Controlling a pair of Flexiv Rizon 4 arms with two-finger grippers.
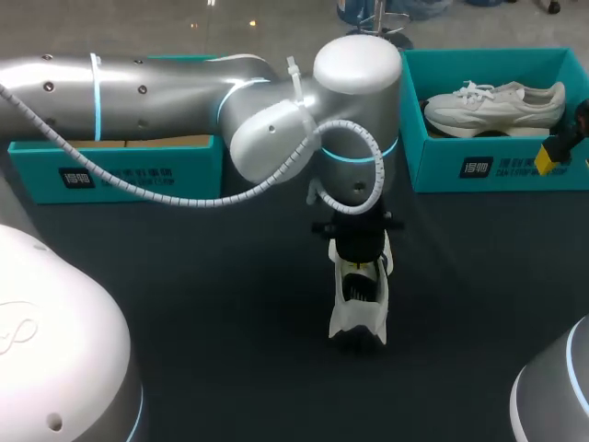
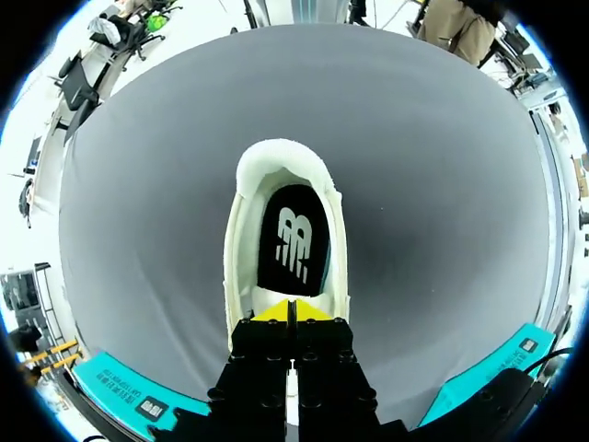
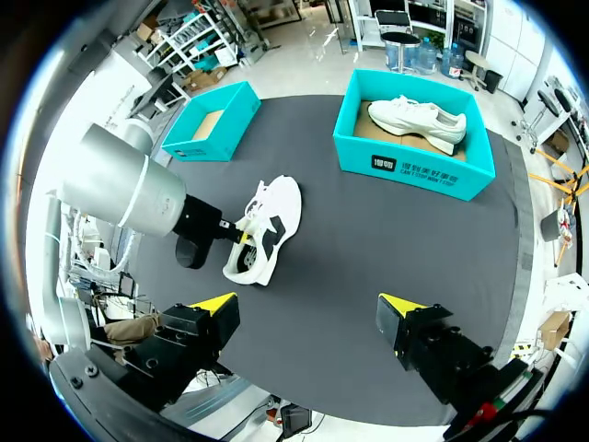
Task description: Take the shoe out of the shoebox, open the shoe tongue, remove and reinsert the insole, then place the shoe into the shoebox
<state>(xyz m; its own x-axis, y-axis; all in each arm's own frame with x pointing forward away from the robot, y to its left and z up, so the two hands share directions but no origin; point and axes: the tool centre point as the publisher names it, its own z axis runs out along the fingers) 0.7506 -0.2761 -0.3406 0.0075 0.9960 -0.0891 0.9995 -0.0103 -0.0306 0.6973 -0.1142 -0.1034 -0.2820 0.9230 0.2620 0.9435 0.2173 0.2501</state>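
Resting on matte dark tabletop (image 2: 442, 184), padded white shoe (image 2: 239, 267) bares black insole (image 2: 276, 272).

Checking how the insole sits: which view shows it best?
The left wrist view: it looks straight into the shoe, the black insole just ahead of the left gripper. The head view shows it smaller; the right wrist view shows the shoe too small to tell.

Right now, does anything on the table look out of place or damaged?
Nothing stands out. The white sneaker stands upright on the dark table, the left hand shut on its tongue end, black insole flat inside. The second white sneaker lies in the teal cardboard box.
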